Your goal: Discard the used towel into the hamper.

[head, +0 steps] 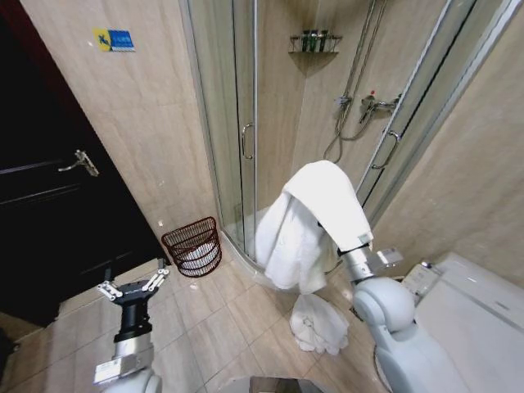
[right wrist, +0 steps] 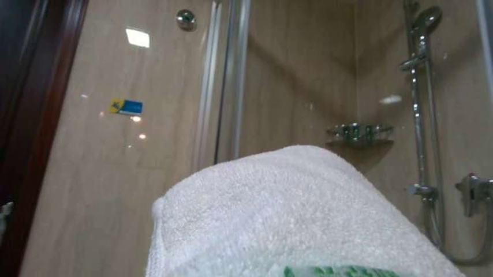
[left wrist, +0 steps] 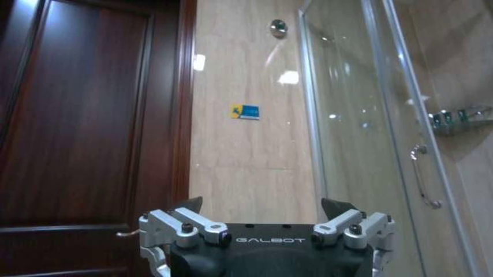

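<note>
The left gripper [head: 133,287] is held open and empty well above the floor, while the soft, bulky white towel [head: 315,217], judged light but floppy, is draped over the right arm, whose grip is hidden, well apart from the hamper [head: 193,246].

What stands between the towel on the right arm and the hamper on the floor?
Nothing visible does. The white towel hangs draped over the right tool, raised in front of the shower door. The hamper stands lower and to the robot's left, against the wall, with bare floor tiles between. The left tool waits open, nearer the robot.
</note>
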Robot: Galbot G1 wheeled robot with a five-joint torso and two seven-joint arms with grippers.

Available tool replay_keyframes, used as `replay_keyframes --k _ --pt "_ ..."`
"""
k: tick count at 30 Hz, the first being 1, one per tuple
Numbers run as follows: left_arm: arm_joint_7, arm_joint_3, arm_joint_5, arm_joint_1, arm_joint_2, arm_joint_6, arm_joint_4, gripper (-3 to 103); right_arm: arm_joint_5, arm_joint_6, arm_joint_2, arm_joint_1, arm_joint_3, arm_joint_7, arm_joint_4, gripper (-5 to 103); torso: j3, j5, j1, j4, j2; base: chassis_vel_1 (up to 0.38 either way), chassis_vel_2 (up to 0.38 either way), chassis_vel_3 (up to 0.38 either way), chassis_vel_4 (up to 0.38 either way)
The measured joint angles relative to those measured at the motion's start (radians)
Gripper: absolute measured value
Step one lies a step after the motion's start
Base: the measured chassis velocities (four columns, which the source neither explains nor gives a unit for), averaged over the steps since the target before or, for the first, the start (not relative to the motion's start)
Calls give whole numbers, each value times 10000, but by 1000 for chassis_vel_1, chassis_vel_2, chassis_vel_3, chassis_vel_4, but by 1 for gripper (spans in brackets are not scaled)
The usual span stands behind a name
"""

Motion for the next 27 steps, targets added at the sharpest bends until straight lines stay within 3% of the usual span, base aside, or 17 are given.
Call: replay_keyframes --k 11,27 --pt "54 236 408 -194 6 53 27 100 -238 -52 193 -142 -336 110 79 4 0 2 0 1 -2 0 0 0 0" --pt "2 564 1248 -225 9 -442 961 100 -109 122 -71 -1087 934 132 133 4 0 2 0 -2 -1 3 4 3 4"
